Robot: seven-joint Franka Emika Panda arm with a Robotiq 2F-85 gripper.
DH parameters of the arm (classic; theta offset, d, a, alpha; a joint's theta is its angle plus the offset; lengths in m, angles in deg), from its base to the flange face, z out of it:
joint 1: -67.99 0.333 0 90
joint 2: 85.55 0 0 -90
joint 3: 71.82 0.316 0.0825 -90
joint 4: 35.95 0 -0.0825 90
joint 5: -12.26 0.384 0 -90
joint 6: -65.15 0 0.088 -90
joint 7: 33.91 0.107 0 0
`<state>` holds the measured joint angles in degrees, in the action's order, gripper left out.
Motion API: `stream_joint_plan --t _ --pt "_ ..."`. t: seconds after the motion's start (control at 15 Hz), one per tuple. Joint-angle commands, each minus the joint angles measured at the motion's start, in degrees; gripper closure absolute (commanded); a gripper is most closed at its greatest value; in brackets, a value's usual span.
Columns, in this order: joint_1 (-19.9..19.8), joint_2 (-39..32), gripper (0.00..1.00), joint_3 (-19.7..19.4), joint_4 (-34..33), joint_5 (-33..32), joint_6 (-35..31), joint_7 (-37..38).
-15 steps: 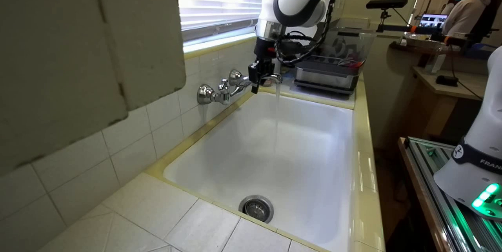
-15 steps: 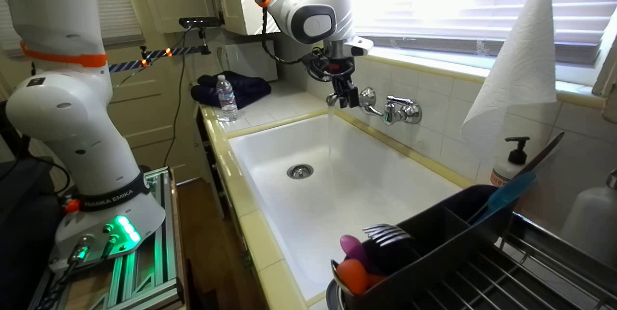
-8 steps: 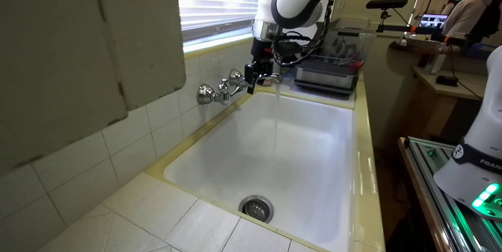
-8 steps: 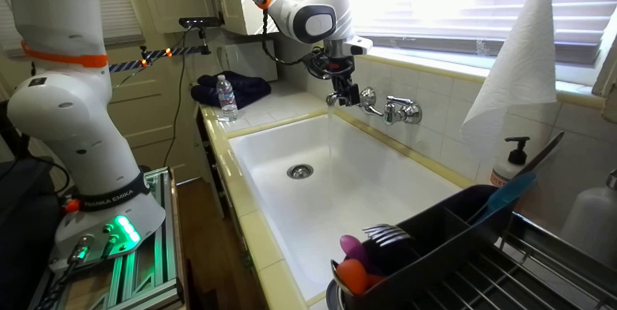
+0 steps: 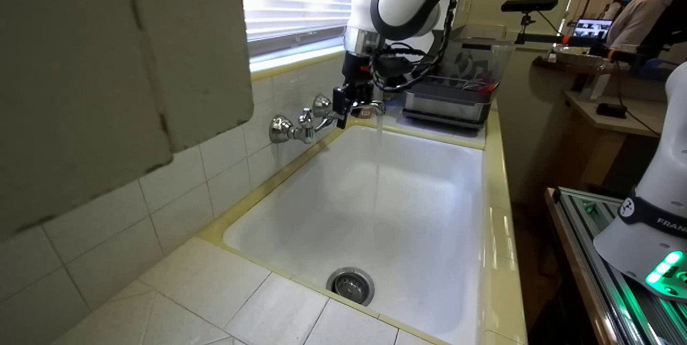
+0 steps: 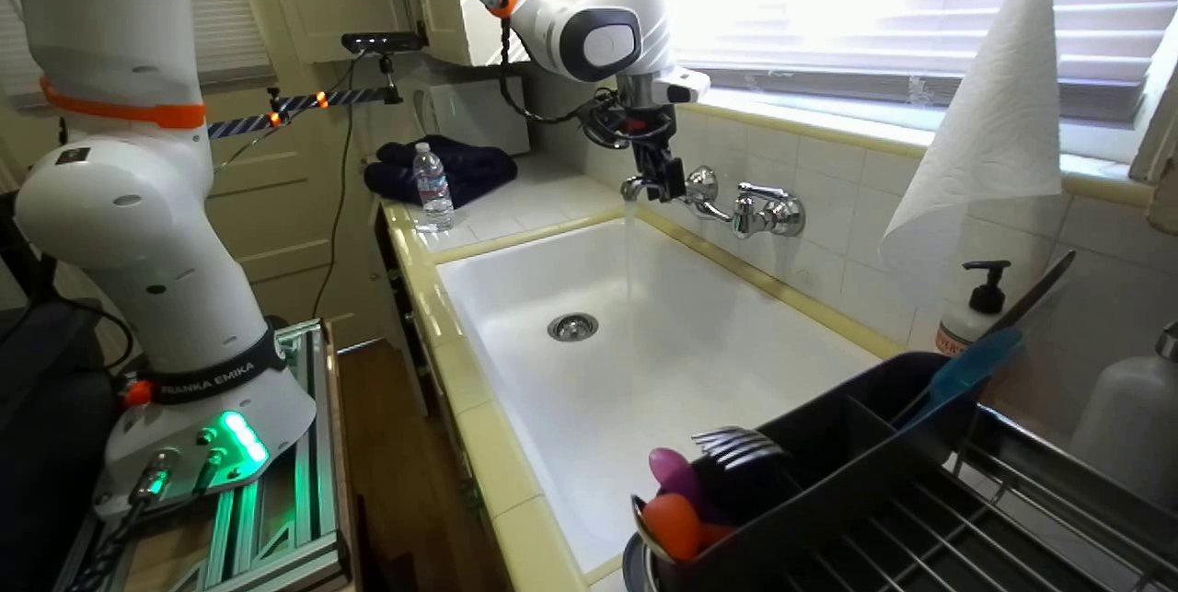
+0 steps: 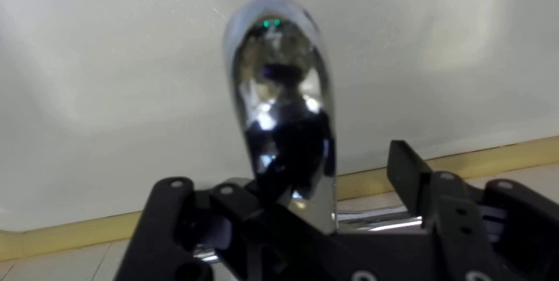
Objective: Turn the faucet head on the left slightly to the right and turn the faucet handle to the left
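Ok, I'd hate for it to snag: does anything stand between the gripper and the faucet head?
Nothing visible does. In the wrist view, the faucet head lies between the open jaws of the gripper, clear of one and close to the other; whether that one touches, I cannot tell.

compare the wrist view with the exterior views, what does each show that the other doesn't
Only the wrist view: two green glints on the faucet head, and a gap between it and the finger on that picture's right.

Only the exterior views: falling water, window blinds and, in an exterior view, a water bottle.

Both: the faucet head, the tool close to it, and the white sink with its yellow edging.
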<state>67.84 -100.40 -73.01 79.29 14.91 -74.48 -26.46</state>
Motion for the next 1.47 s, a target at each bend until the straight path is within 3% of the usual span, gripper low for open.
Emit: stream_joint_plan --t 0.0,0.33,1.4 --pt "2.27 -0.64 0.68 1.74 -2.05 1.15 -0.47 3.31" --pt "2.68 -1.12 1.0 1.88 -2.24 1.33 -1.21 5.66" --pt "4.87 -2.43 1.0 1.73 -4.1 0.34 -2.29 11.71"
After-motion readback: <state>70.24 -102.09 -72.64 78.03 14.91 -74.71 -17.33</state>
